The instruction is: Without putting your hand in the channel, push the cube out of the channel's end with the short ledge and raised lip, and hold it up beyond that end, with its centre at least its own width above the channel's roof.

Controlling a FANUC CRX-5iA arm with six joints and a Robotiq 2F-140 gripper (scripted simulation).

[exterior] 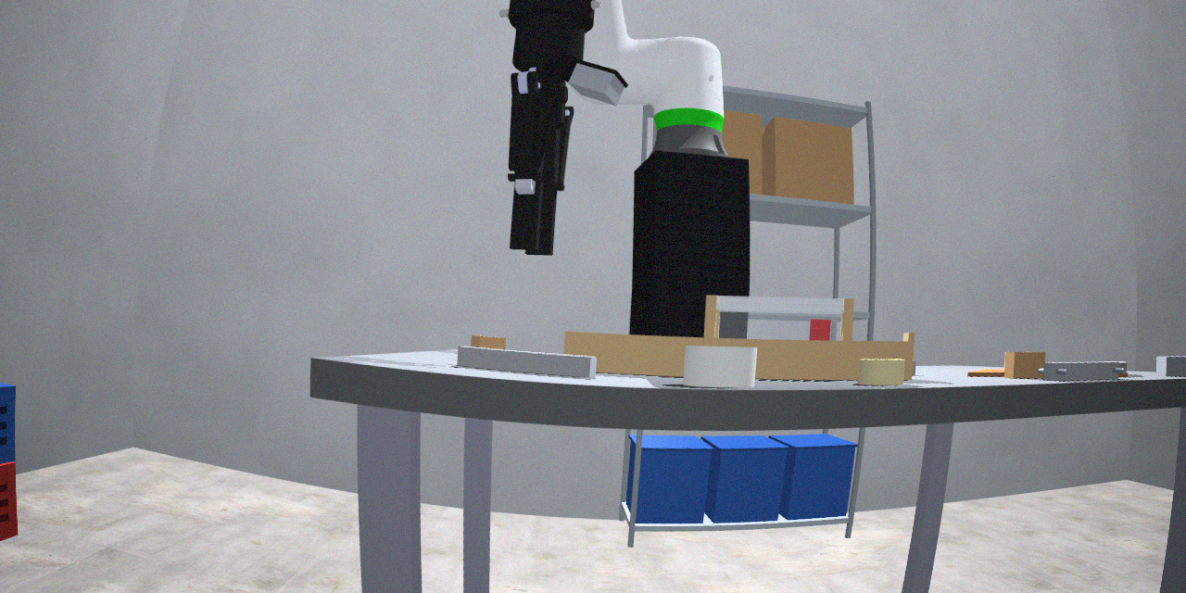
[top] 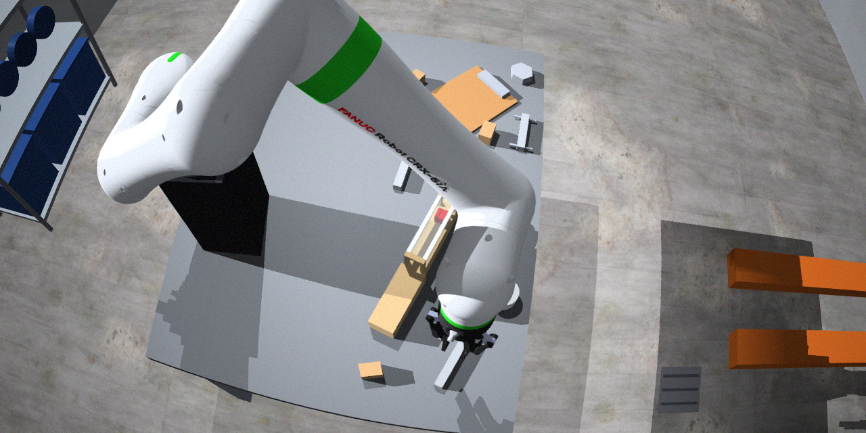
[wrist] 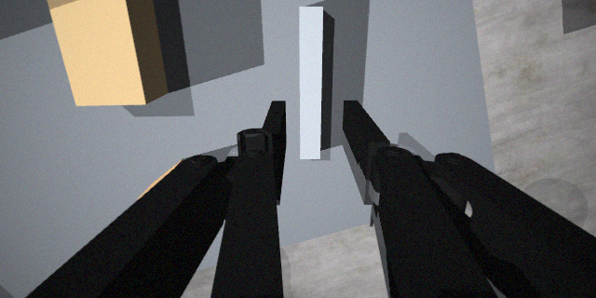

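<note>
The red cube (top: 440, 214) (exterior: 819, 330) is inside the channel, near the end with the short ledge and raised lip (exterior: 909, 353). The channel's roof rails (exterior: 779, 307) run above it between two wooden end frames. A long wooden ledge (top: 391, 312) (exterior: 634, 353) (wrist: 100, 60) extends from the other end. A grey bar (top: 449, 368) (exterior: 526, 362) (wrist: 310, 84) lies flat on the table. My gripper (exterior: 532, 251) (wrist: 314, 122) is partly open and empty, high above the table. In the wrist view its fingertips stand on either side of the grey bar, well above it.
A white round piece (exterior: 719, 366) and a small yellow round piece (exterior: 880, 371) stand by the channel. An orange block (top: 370, 369) lies left of the bar. At the far end are an orange board (top: 469, 97), a hexagonal piece (top: 521, 73) and a pinned grey bar (top: 523, 131).
</note>
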